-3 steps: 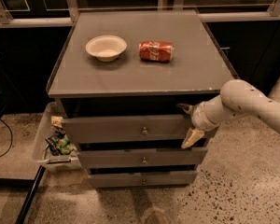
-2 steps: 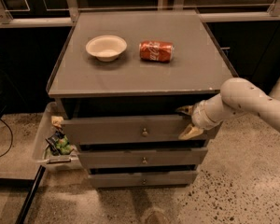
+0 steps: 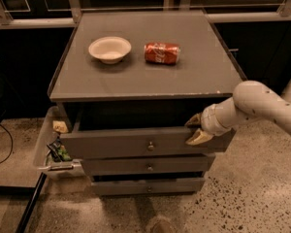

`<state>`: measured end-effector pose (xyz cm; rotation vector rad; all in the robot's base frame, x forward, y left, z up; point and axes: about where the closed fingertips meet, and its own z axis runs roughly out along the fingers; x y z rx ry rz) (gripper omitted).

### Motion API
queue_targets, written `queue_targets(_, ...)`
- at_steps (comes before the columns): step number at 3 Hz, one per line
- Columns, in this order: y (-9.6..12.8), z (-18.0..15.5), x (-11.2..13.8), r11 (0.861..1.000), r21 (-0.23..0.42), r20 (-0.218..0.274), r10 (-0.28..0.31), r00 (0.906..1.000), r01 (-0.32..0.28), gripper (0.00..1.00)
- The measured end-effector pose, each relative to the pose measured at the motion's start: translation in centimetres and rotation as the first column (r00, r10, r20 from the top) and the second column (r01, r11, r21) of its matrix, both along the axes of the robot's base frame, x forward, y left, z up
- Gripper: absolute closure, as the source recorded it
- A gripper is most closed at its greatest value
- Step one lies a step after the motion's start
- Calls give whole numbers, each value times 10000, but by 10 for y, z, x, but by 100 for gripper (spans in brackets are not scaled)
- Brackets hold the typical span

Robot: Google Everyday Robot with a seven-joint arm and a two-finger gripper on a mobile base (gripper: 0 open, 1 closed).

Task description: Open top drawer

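Grey cabinet [image 3: 150,81] w/ three drawers, seen from the front and slightly above. All places below are given relative to this cabinet.

The top drawer [image 3: 126,143] sits just under the cabinet's top slab. It is pulled partway out toward the camera, w/ a dark gap showing between slab and drawer front. Its front is flat grey w/ one small round knob [image 3: 151,146] at the centre.

My gripper [image 3: 187,133] is at the right end of that drawer front, at its top edge. The fingers [image 3: 199,138] are spread apart: one lies over the front face, the other sits above and behind the edge, toward the dark gap. I can't tell if they press on the panel. My pale arm [image 3: 262,106] reaches in from the cabinet's right side.

Below the top drawer are two narrower fronts, the middle drawer [image 3: 121,166] and the bottom drawer [image 3: 121,186]. Each has a similar knob, and both look closed or nearly so.

On the cabinet's top, left of centre, is a white bowl [image 3: 109,48], upright. Near it, approx. at centre, a red soda can [image 3: 162,53] lies on its side; the two are apart.

Against the cabinet's left side, low down, is a pale bin [image 3: 42,144] holding mixed small items. The cabinet stands on a speckled floor [image 3: 242,203].
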<state>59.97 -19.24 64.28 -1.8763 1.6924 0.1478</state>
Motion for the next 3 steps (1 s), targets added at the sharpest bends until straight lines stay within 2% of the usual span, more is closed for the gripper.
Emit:
queue_targets(1, 0, 0, 0, 10000, 0, 0, 0, 10000, 0, 86)
queue_targets(3, 7, 1, 1, 9997, 30, -45, 254, 9997, -254, 39)
